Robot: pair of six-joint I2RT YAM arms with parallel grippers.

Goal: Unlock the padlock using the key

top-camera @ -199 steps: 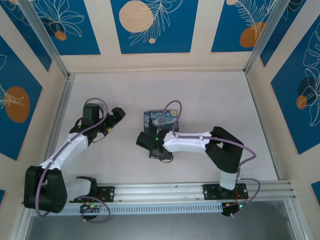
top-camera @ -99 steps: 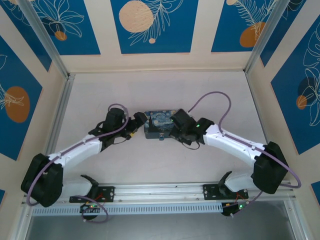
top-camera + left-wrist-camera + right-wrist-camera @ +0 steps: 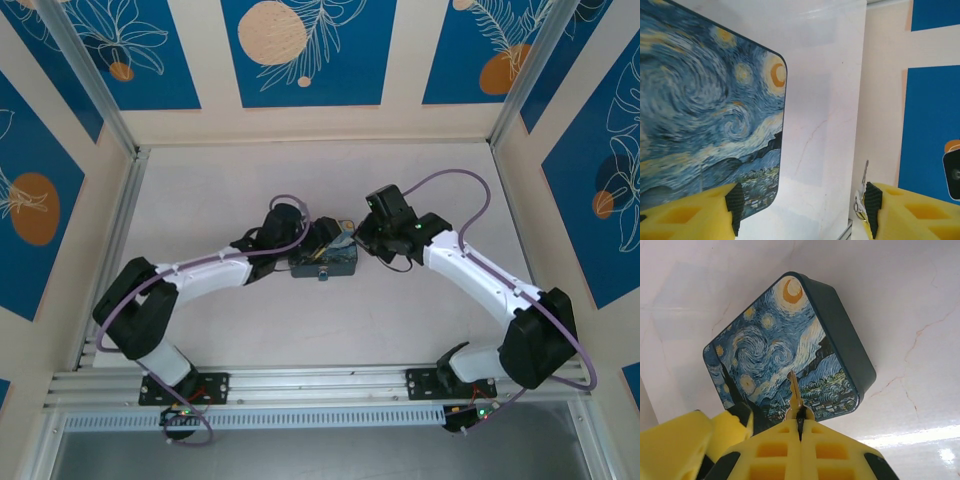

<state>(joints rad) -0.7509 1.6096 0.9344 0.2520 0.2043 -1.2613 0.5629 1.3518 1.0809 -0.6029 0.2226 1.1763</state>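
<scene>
The right gripper (image 3: 800, 422) is closed on the key (image 3: 794, 390). It pinches the head, and the blade sticks out forward over the painted lid of the tin (image 3: 785, 340). The left gripper (image 3: 800, 210) is open, and the tin lies well below its jaws. One finger is over the edge of the lid and the other is off it, above the table (image 3: 825, 75).

The padlock (image 3: 322, 275) seems to be the tiny blue-grey spot on the near wall of the tin. The tin lies about in the middle of the table, well apart from all edges.

I judge the step to be bringing the left gripper to the key to take it over in the air. The left jaws should close squarely on the key that the right gripper holds out. The key is now above the lid, so it must come down to the near side.

Both arms meet over the tin and may crowd the lock. The keyhole is too small to see.
</scene>
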